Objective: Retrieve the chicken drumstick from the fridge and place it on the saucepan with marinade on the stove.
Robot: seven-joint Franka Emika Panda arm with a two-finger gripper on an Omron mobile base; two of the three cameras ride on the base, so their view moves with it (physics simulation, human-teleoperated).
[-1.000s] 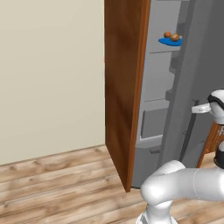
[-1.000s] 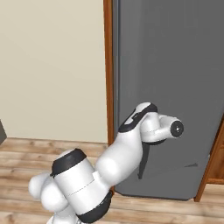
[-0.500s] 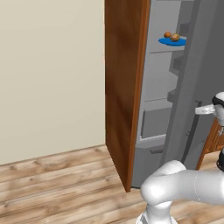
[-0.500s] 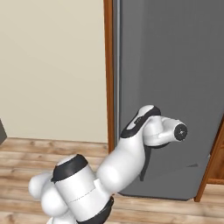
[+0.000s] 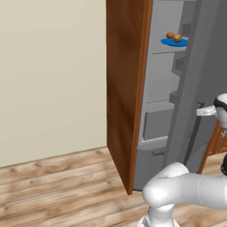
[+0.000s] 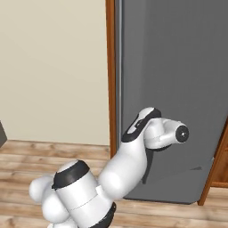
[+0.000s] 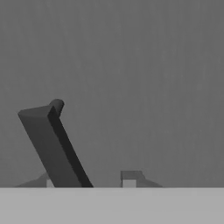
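Note:
The fridge [image 5: 159, 102] stands with its grey door [image 6: 178, 67] swung partly ajar. High on a shelf inside, the orange-brown chicken drumstick [image 5: 178, 38] lies on a blue plate [image 5: 170, 42] beside another small orange piece. My gripper [image 5: 202, 111] reaches against the door's outer face at its long dark handle [image 5: 193, 138]. In the hand view the handle [image 7: 54, 146] slants down between my fingertips [image 7: 130, 178], close to the left one, with a gap to the right one. The gripper [image 7: 89, 180] is open. Saucepan, marinade and stove are out of view.
The fridge's brown wooden side panel [image 5: 126, 88] faces me, with a beige wall [image 5: 53, 75] to its left and plank floor [image 5: 57, 186] below. A wooden cabinet edge [image 6: 217, 171] stands just right of the door. My arm [image 6: 129, 160] stretches across the door front.
My hand has drifted slightly to the right along with the door. The fingers have narrowed a little around the handle.

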